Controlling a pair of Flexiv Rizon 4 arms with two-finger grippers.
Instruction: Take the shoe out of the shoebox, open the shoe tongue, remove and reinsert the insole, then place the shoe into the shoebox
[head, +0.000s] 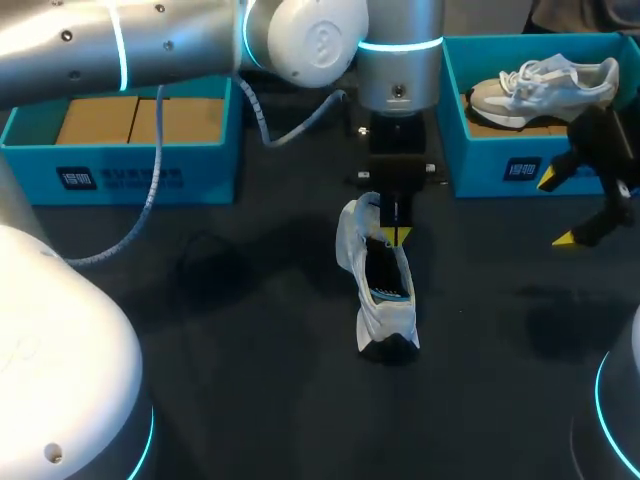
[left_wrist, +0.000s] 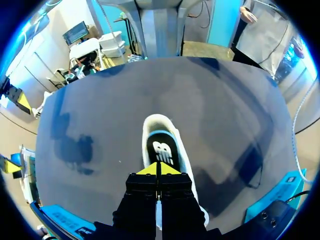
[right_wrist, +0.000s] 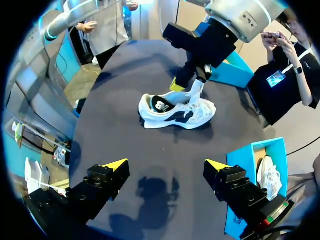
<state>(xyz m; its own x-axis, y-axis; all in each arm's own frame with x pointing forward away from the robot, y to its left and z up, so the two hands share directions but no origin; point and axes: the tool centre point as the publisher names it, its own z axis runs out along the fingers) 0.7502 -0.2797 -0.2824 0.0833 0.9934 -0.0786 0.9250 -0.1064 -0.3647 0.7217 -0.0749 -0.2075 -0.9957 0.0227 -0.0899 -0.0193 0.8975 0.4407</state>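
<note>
The dark worktop (head: 250, 350) carries two blue shoeboxes along its far edge. The one towards the left corner (head: 120, 165) shows only cardboard inside, and the one towards the right corner (head: 500, 165) holds a second shoe (head: 545, 85). The shoe (head: 385, 320) is out, upright on its sole near the middle of the worktop.

The left hand (head: 397, 237) is over the shoe's opening with its tips pressed together, apparently pinching the tongue (right_wrist: 196, 91) and lifting it. The right hand (head: 557, 209) is spread wide and empty near the right edge.

The step looks like opening the tongue. Next, with the tongue held clear, a hand must reach in for the dark insole (left_wrist: 161, 150) while the shoe is kept steady.
</note>
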